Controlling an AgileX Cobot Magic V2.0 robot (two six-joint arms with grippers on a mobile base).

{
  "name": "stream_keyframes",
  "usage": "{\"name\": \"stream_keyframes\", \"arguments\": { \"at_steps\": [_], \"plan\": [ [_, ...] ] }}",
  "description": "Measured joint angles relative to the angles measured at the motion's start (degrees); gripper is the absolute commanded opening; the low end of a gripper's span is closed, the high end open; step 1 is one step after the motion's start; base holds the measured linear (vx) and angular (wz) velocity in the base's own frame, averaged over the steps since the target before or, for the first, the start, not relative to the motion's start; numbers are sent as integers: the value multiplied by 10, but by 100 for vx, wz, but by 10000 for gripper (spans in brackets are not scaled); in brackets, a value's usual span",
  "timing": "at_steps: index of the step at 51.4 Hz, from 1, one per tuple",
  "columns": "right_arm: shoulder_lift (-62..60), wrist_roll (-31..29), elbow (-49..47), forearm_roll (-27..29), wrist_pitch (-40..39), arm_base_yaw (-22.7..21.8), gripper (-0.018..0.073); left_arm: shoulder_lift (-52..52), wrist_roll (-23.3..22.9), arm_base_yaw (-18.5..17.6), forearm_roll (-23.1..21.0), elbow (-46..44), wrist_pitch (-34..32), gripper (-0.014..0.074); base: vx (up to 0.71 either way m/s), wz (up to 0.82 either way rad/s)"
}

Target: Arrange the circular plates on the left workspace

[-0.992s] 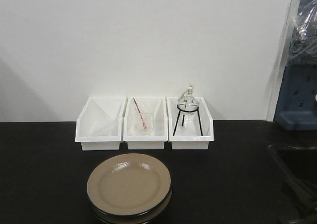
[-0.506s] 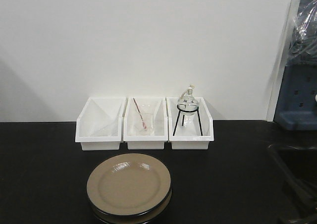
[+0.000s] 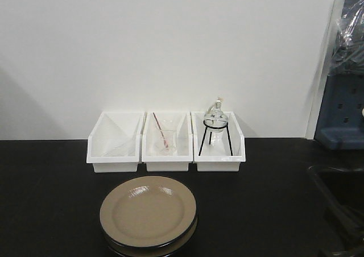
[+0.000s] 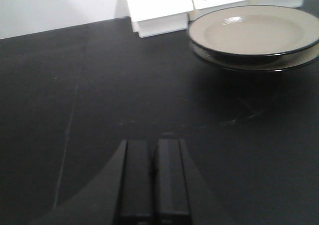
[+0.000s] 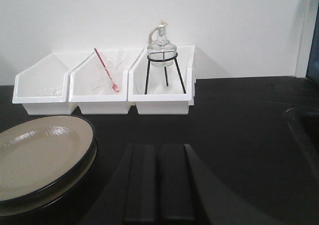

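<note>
So the two circular plates (image 3: pixel 148 214) sit stacked at the bottom centre of the front view, just in front of the white bins (image 3: pixel 166 140). Nothing's been picked yet, looks like the very start. Left gripper (image 4: pixel 153 177) and right gripper (image 5: pixel 159 180) both have jaws pressed together, empty. Next up, I'd guess: open the left one and reach for the top plate's rim, then carry it onto the bare black countertop (image 4: pixel 75 100).

Front camera facing the wall squarely across the desk (image 3: pixel 51 200), left wrist camera skimming low from the desk's left, right wrist likewise, all sharing stacked plates (image 3: pixel 148 214) and white bins (image 3: pixel 166 137).
</note>
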Motion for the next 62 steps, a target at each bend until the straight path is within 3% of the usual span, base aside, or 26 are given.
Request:
{"name": "stream_keyframes", "arguments": {
  "at_steps": [15,21,55,62],
  "plan": [
    [0,0,0,0,2,0,-5,-10,-231,-7,183,35,-115,-1,0,0],
    [0,0,0,0,2,0,-5,-10,-270,-7,211,35,-116,-1,0,0],
    [-6,0,11,0,-2,0,-5,-10,-280,-7,217,35,-116,-1,0,0],
    [-38,4,70,-43,-5,0,-5,-10,-280,-7,217,35,-116,-1,0,0]
  ]
}}
